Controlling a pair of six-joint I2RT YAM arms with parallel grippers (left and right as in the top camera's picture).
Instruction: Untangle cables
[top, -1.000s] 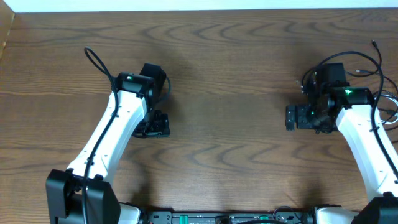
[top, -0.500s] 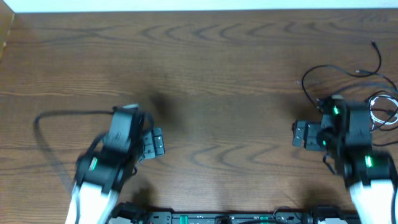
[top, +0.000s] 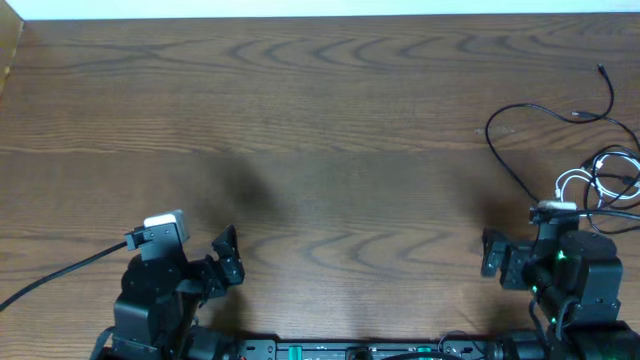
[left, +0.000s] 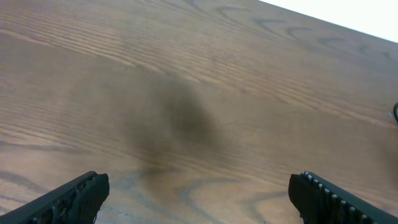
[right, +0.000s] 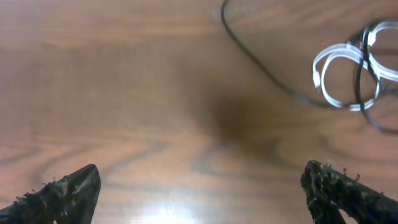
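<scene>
Cables: a white cord (top: 572, 178) and a thin black cord (top: 490, 132) lie at the far right of the table (top: 330, 120), crossing each other beside the right arm.
Left gripper (left: 199, 193): fingers spread wide, holding nothing, well apart from the cords.
Right gripper (right: 199, 186): fingers also parted and empty, with the white loop ahead to its right.
Risk: pulling one strand where the cords cross could tighten the snarl or drag both off the edge. A pinch on such thin cord may also slip.
Materials: limp, glossy, round cords with small plugs, on matte wood grain.
Left-side dark line (top: 60, 272): possibly another cord, but I cannot tell.
</scene>
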